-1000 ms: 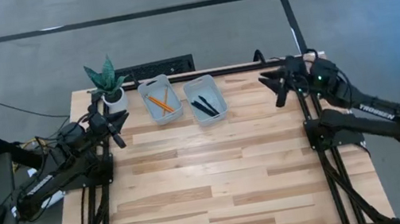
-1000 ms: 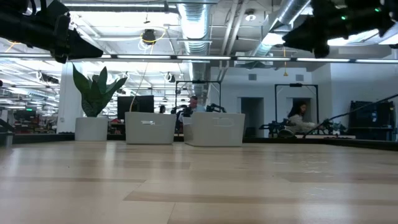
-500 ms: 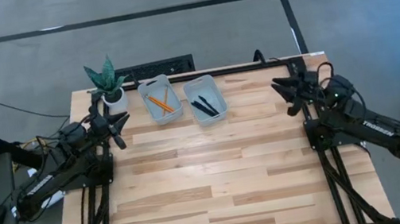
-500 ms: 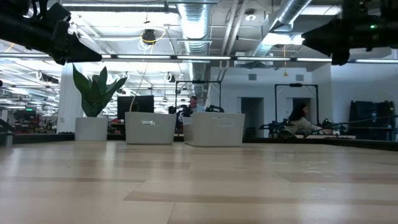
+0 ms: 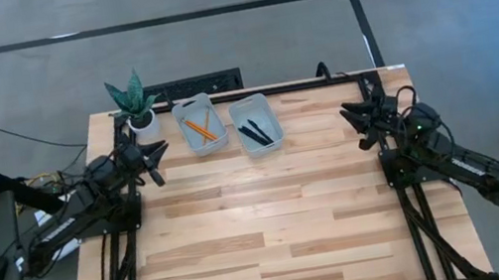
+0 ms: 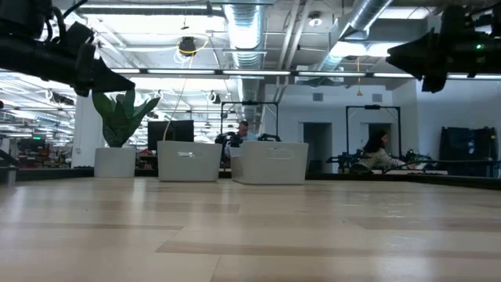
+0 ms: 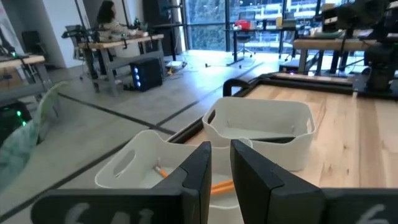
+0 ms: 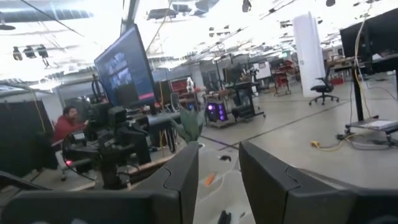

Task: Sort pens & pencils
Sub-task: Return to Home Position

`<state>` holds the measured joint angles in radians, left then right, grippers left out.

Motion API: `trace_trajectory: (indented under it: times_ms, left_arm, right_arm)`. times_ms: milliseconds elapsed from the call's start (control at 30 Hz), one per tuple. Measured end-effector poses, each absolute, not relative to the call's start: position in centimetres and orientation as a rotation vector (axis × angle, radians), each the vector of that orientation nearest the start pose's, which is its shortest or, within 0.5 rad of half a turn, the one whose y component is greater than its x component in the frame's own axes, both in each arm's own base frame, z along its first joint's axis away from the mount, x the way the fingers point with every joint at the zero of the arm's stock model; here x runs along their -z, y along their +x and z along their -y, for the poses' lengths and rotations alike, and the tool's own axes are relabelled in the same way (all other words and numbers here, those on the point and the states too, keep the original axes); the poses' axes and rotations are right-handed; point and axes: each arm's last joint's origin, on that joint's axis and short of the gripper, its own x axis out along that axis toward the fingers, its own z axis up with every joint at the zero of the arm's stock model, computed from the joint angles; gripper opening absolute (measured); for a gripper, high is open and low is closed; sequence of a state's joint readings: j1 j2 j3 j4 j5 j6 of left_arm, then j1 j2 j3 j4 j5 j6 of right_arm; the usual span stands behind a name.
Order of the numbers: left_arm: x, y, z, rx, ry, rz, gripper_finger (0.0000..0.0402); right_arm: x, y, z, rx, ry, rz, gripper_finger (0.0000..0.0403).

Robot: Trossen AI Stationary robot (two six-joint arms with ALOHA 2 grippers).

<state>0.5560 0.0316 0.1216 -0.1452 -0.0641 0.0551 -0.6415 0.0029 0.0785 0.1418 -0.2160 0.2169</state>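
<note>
Jaws first: the left jaws are a little apart with nothing between them, hovering above the far left corner of the counter (image 5: 273,227), just beside the plant (image 5: 131,100) and the left bin (image 5: 191,102). The right jaws are apart and empty too, up over the counter's right edge, well clear of both bins. The pencils (image 5: 200,130) lie in the left bin and the pens (image 5: 255,134) in the right bin (image 5: 248,101) next to it. I see nothing loose on the counter, so sorting looks done to me, just the tuck-away to go. What could go sideways, imo: the left arm (image 5: 79,202) is the crowded one, so a wide swing or a low dip while folding up could clip the plant pot or the bin's rim and tip the pencils out. The right arm (image 5: 443,155) has loads of room, so little risk there.
</note>
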Motion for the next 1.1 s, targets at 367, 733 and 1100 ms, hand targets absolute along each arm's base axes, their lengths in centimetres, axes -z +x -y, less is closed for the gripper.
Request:
trace_trajectory:
  times_ms: [367,733,1100]
  left_arm:
    - [-17.1,8.2,-5.3,-0.614,0.053,0.035,0.0052]
    - [-17.0,8.2,-5.3,-0.615,0.031,0.036,0.0052]
    - [-17.0,8.2,-5.3,-0.608,0.024,0.035,0.0052]
  right_arm:
    - [-19.2,7.8,5.2,0.431,0.095,0.311,0.0137]
    - [-19.1,7.8,5.2,0.434,0.097,0.294,0.0139]
    - [-19.0,7.8,5.2,0.434,0.1,0.29,0.0136]
